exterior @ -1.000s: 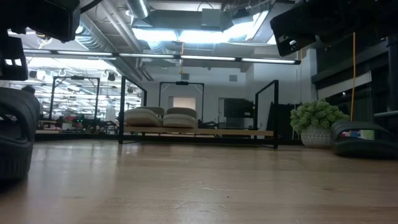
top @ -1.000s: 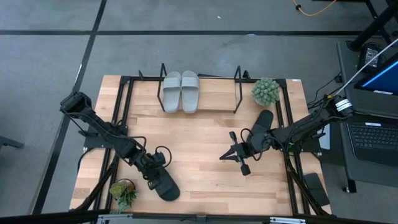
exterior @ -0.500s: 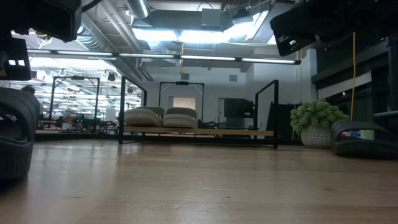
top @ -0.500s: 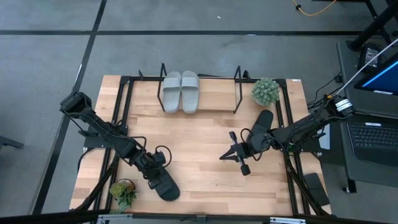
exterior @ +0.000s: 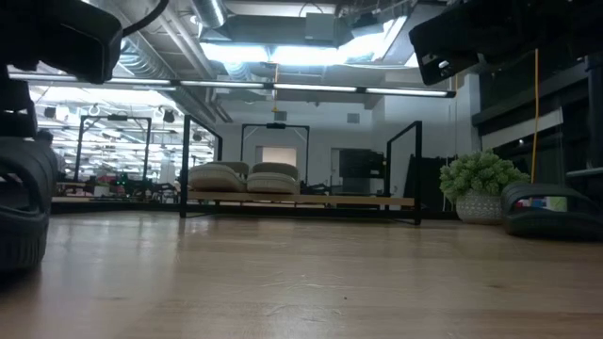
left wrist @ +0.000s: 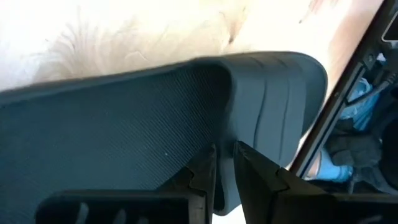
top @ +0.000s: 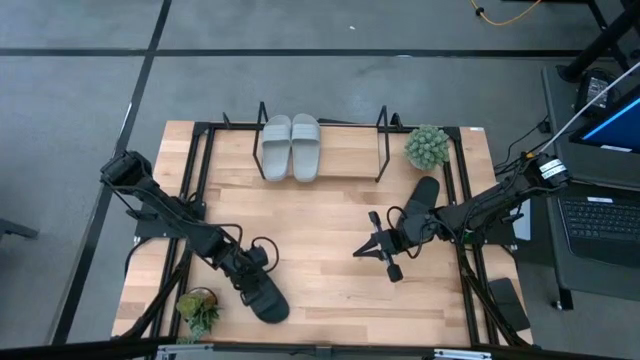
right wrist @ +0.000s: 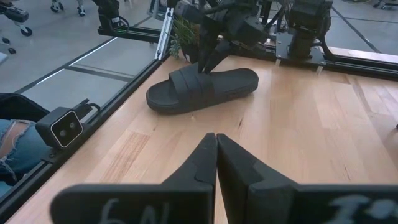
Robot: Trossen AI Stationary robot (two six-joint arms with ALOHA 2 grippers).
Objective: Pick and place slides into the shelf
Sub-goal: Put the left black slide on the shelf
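Black rubber slide (top: 264, 296) lies flat on wood counter (top: 320, 230), front-left near small potted plant (top: 198, 308). Left tool (top: 246, 278) coming down at its strap edge, not yet closed on it. 2 grey slides (top: 291, 146) in black wire shelf (top: 320, 150) (far edge). 2nd black slide (top: 422, 198) right side; right tool (top: 368, 250) fingers together, holding nothing.

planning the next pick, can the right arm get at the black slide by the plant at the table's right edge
Probably yes. That black slide lies flat on the table just behind the right gripper, beside its arm; nothing covers it, though the arm would need to pull back first.
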